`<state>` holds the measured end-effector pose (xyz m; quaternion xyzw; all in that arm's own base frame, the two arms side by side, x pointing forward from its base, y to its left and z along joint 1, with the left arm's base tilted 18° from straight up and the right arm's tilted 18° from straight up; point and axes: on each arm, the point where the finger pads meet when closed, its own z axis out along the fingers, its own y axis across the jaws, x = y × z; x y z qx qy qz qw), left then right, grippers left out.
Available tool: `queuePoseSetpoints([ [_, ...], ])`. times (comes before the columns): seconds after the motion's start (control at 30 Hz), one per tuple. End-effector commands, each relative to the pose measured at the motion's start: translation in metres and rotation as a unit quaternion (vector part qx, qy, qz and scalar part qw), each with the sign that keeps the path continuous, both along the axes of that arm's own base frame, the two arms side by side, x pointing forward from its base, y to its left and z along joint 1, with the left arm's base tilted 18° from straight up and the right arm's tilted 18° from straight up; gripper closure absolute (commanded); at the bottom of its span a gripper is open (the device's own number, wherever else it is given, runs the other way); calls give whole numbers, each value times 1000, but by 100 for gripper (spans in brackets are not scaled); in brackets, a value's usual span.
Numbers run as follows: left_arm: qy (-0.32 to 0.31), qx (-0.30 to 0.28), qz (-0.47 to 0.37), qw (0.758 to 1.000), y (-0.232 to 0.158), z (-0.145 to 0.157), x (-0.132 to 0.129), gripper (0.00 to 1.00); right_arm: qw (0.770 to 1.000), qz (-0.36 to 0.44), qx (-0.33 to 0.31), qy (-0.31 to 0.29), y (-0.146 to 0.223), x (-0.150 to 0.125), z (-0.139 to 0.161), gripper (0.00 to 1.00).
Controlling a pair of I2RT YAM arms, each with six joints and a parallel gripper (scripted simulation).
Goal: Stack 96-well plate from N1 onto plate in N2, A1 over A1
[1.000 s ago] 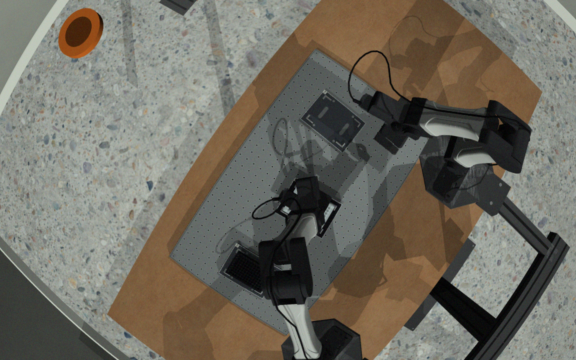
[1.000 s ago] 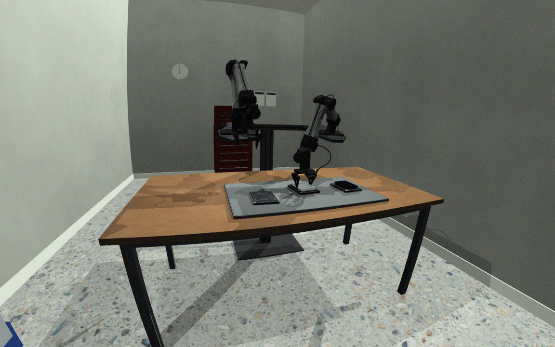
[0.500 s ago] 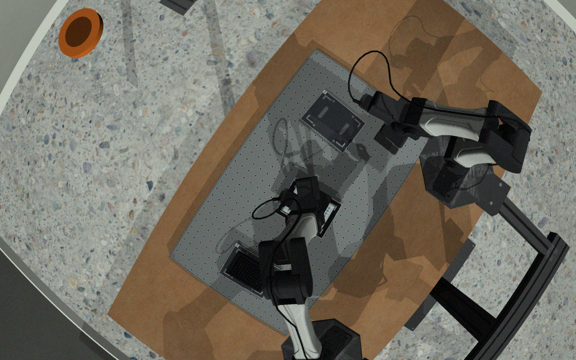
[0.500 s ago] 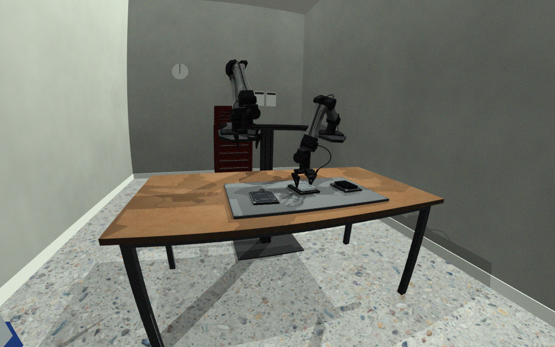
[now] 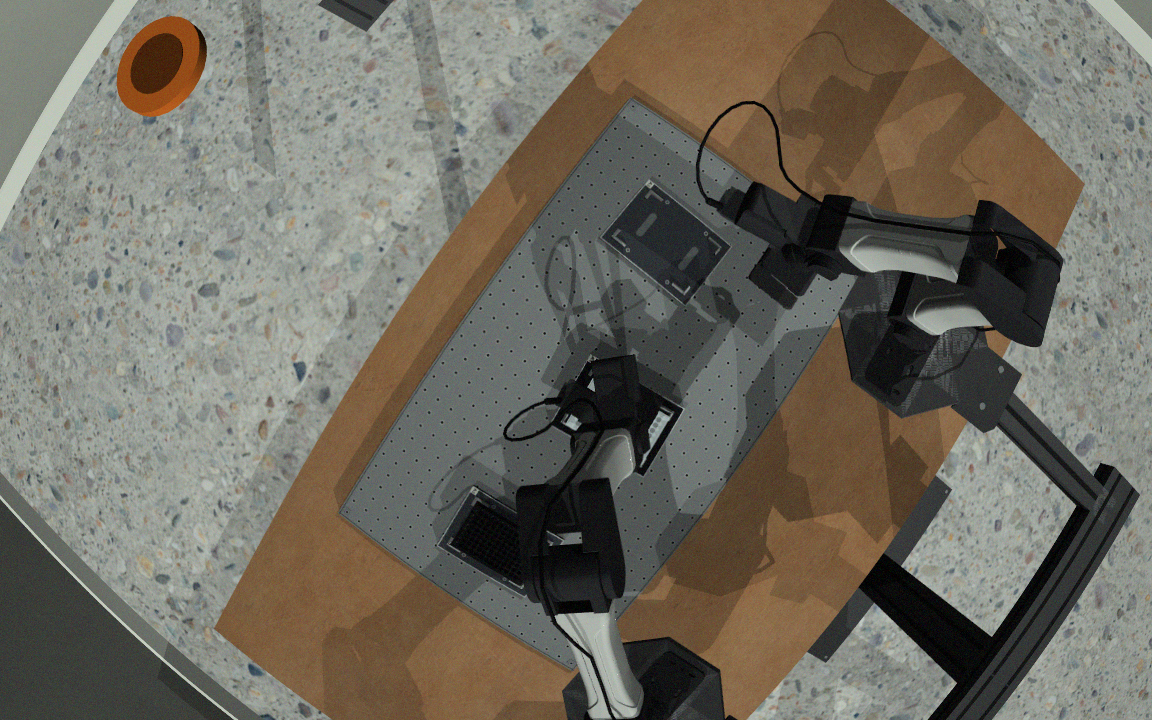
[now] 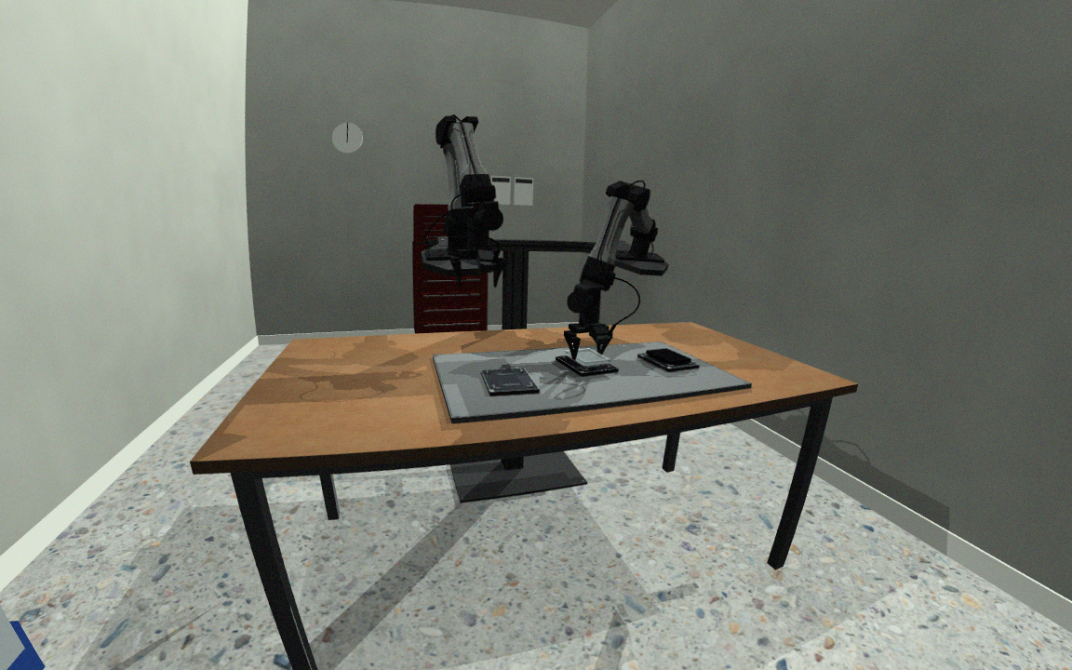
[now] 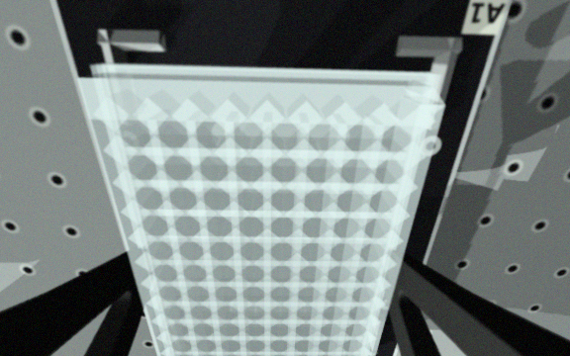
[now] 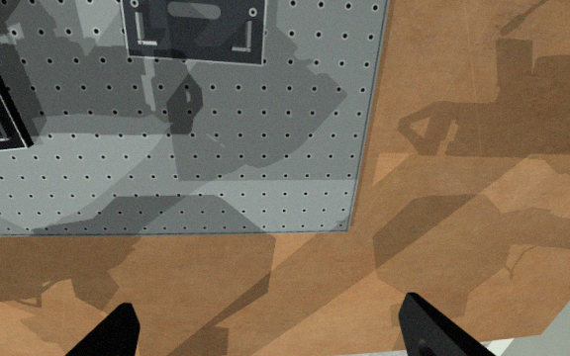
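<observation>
The clear 96-well plate (image 5: 659, 425) (image 6: 592, 358) (image 7: 265, 183) is raised slightly above the middle nest (image 6: 608, 371) (image 7: 265, 30) (image 8: 13, 140), apparently N1. Its cut corner is on the side of that nest's A1 label (image 7: 484, 15). My left gripper (image 6: 588, 350) (image 7: 268, 260) is shut on its long sides; its fingertips are hidden in the top view. A black gridded plate (image 5: 489, 534) (image 6: 667, 357) sits in the left nest (image 6: 693, 366), apparently N2, partly hidden by the left arm in the top view. My right gripper (image 6: 477, 281) (image 8: 273, 310) is open and empty, high over the table's arm side.
An empty dark nest (image 5: 665, 241) (image 6: 510, 381) (image 8: 191, 35) with corner brackets lies on the right of the perforated grey board (image 5: 473, 358) (image 6: 481, 409) (image 8: 265, 198). The right arm stands beside it. The left arm reaches over the board between the middle and left nests.
</observation>
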<state>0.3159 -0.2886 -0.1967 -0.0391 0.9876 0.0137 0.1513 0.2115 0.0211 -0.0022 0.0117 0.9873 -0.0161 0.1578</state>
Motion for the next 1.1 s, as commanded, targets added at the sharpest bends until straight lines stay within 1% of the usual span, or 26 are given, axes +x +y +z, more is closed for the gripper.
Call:
queuePoseSetpoints([
  [0.0, -10, -7, -4, 1000, -9, 21, -1, 100, 1000, 4, 3, 10, 0, -8, -4, 0],
  [0.3, -10, -7, -4, 1000, -9, 35, -6, 100, 1000, 4, 3, 10, 0, -8, -4, 0],
  [0.4, -11, -8, 0, 1000, -8, 37, -4, 100, 1000, 4, 3, 10, 0, -8, -4, 0],
  [0.87, -10, -6, -3, 1000, -9, 58, -14, 100, 1000, 4, 3, 10, 0, -8, -4, 0],
  [0.97, -12, -10, -1, 1000, -10, 62, -11, 100, 1000, 4, 3, 10, 0, -8, -4, 0],
  [1.07, -10, -6, -3, 1000, -9, 65, -17, 100, 1000, 4, 3, 10, 0, -8, -4, 0],
])
